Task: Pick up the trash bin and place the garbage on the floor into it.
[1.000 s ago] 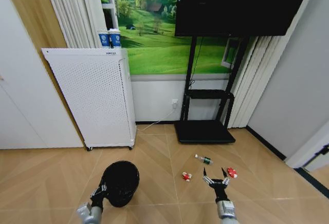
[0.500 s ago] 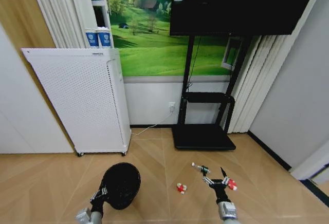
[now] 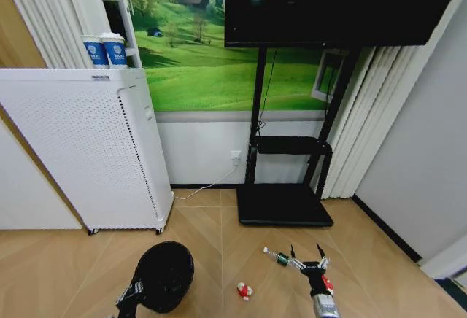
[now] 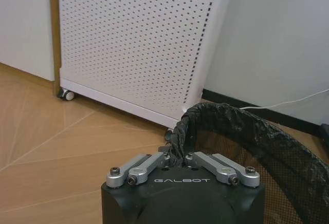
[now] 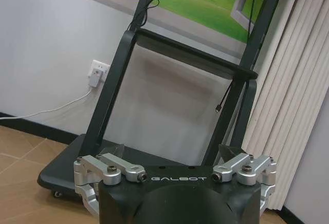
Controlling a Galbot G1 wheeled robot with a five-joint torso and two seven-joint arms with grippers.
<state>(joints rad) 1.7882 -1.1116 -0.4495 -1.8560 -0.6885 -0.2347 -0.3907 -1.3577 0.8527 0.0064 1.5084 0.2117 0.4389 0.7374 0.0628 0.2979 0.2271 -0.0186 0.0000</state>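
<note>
My left gripper (image 4: pixel 176 157) pinches the near rim of the trash bin (image 3: pixel 164 283), which it holds before the white appliance (image 3: pixel 80 150). My right gripper (image 3: pixel 306 254) hovers with fingers spread over the clear bottle (image 3: pixel 276 257), a red wrapper (image 3: pixel 327 284) just beside it. Another wrapper (image 3: pixel 244 290) lies between bin and right gripper. Open floor stretches beyond to the TV stand (image 3: pixel 284 205).

Each wrist is ending in a glossy black rounded housing that is carrying white "GALBOT" lettering across its front. The left hand (image 4: pixel 182 158) and right hand (image 5: pixel 174 174) are showing brushed silver linkage bars pinned with dark round screws. In the head view, the right forearm is appearing as a pale grey cylinder behind a black hand body.
</note>
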